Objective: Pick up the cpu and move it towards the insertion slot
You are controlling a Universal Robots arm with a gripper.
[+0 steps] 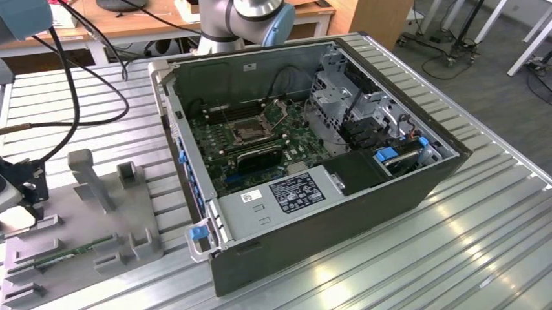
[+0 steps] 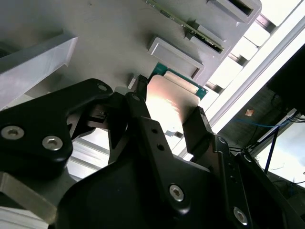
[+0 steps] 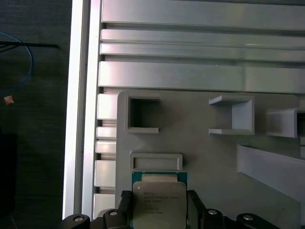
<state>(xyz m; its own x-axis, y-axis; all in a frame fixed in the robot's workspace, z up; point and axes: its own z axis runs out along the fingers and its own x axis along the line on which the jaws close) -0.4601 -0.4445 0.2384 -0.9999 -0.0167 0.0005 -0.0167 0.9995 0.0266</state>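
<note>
gripper (image 2: 169,112) closed on the cpu (image 3: 159,202), carry begun
your fingers (image 2: 205,131) pinch it by two opposite edges; the cpu is held above the grey holder plate (image 3: 200,162); judge the grasp and lift as made, the transfer as left; the insertion slot (image 1: 251,131) lies well apart, inside the open computer case (image 1: 345,213), in the exterior view

Silvery cpu (image 3: 158,202), green-rimmed — held above grey plate (image 3: 214,162); insertion slot (image 1: 250,131) — silver-framed, dark-centred, inside case (image 1: 345,213).
</note>
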